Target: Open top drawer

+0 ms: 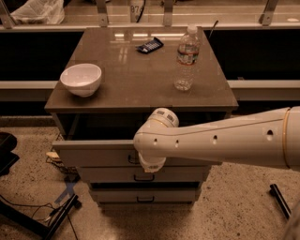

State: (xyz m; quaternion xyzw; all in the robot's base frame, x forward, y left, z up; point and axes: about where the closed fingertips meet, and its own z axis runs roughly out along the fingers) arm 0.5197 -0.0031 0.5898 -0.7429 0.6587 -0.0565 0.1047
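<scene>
Upper left of frame: crumpled plastic bag (35, 11) on the ledge behind. Lower left: black cables (28, 211) & a dark stand on the speckled floor (243, 206).

Left side of the brown table (140, 89): white bowl (81, 78), upright, near the left edge; inside looks plain white. Top-centre of the table: small dark blue packet (150, 45), lying flat, well apart from the bowl. Right of it: clear plastic bottle (185, 58), upright, cap on, label round the upper part; can't tell how much is in it.

Below the table edge, centre of frame: top drawer (93, 152) stands out from the cabinet, its pale front fwd of the two fronts under it. Gap behind the front is dark, so contents can't be made out.

Under it: middle drawer (187, 173) and bottom drawer (117, 196), the middle one flush, the bottom one slightly open, each w/ a small black pull.

End effector (151, 165) sits at the centre of the top drawer front, right at the handle, mostly hidden under the wrist; can't tell if it's wide, narrow or holding anything.

White arm (225, 140) runs in from the right edge of the frame, across the drawer fronts.
</scene>
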